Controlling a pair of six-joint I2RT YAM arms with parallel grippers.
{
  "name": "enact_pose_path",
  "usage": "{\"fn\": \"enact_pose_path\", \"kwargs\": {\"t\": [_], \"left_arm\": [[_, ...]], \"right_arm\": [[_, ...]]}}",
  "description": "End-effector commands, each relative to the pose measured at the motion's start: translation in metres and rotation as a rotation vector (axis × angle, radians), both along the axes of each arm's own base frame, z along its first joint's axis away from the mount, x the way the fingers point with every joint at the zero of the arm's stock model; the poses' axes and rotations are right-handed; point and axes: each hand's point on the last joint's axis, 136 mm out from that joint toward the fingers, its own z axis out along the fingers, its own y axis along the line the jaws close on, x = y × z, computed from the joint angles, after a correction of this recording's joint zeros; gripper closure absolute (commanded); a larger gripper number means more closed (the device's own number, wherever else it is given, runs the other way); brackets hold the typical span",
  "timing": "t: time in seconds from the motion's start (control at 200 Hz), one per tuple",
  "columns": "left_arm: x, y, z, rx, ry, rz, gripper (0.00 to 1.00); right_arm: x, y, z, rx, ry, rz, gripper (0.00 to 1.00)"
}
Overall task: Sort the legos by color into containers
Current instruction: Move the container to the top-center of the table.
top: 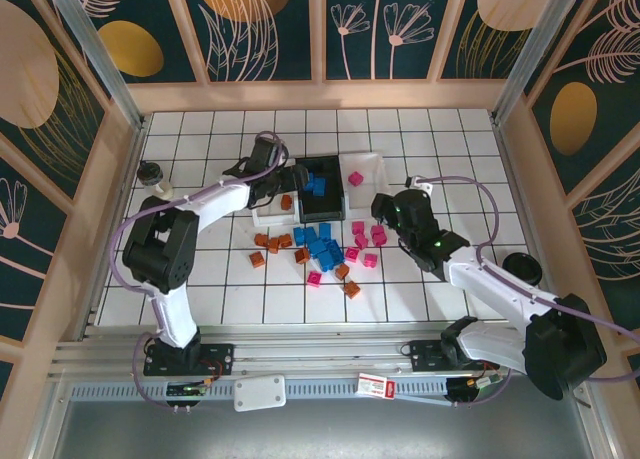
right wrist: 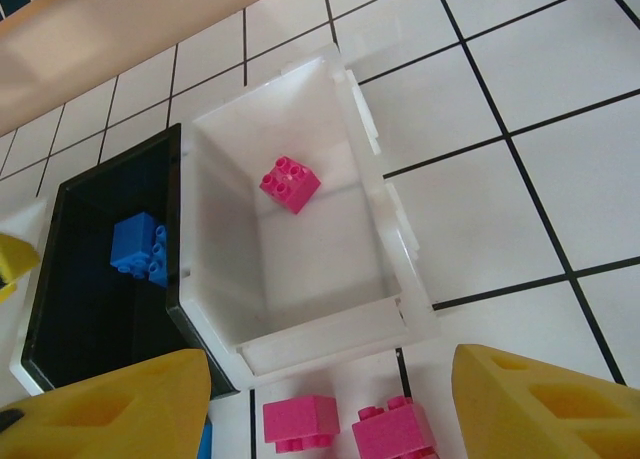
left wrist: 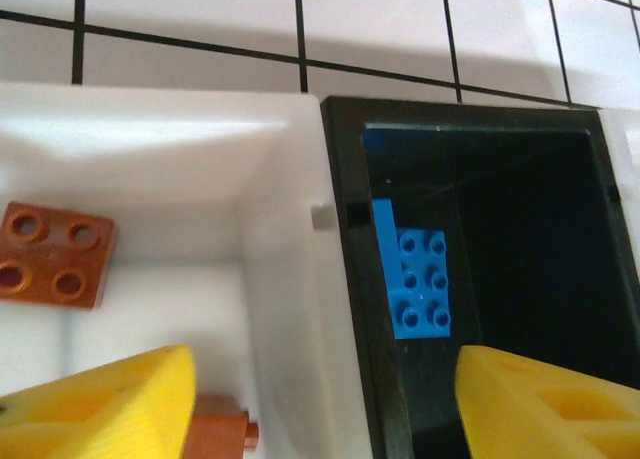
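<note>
Three trays stand in a row: a left white tray (top: 262, 217), a black tray (top: 331, 205) and a right white tray (top: 375, 163). My left gripper (top: 274, 181) (left wrist: 320, 384) hangs open, straddling the wall between the left white tray (left wrist: 275, 269) and the black tray (left wrist: 345, 279). Two orange-brown bricks (left wrist: 55, 254) (left wrist: 222, 434) lie in that white tray, the second beside my left finger. Two blue bricks lie in the black tray. My right gripper (top: 384, 209) (right wrist: 330, 394) is open and empty above two pink bricks (right wrist: 300, 419) (right wrist: 395, 431) on the tiles. One pink brick (right wrist: 290, 184) lies in the right white tray (right wrist: 395, 239).
Loose bricks lie on the tiles in front of the trays: orange-brown ones (top: 272, 243) to the left, a blue heap (top: 322, 247) in the middle, pink ones (top: 366, 241) to the right. A small clear jar (top: 155, 178) stands far left. A round black object (top: 522, 269) sits far right.
</note>
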Motion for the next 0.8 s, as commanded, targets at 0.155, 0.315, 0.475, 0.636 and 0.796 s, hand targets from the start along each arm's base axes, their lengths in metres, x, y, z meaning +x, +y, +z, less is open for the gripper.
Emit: {"fn": "enact_pose_path", "kwargs": {"t": [0.155, 0.315, 0.475, 0.636, 0.796], "left_arm": [[0.031, -0.012, -0.005, 0.028, -0.019, -0.002, 0.47], [0.042, -0.015, -0.015, 0.044, -0.001, 0.005, 0.55], [0.051, -0.016, -0.021, 0.036, 0.003, 0.02, 0.62], [0.06, -0.016, -0.027, 0.03, 0.012, 0.031, 0.7], [0.07, -0.015, -0.032, 0.007, 0.022, 0.049, 0.73]], "right_arm": [[-0.001, -0.009, 0.002, 0.015, -0.013, -0.038, 0.34], [-0.001, -0.013, -0.001, 0.008, -0.007, -0.046, 0.34], [-0.002, -0.015, -0.004, 0.003, -0.002, -0.048, 0.34], [-0.002, -0.013, -0.007, 0.002, 0.006, -0.042, 0.34], [-0.001, -0.011, -0.014, -0.016, 0.028, -0.031, 0.34]]}}
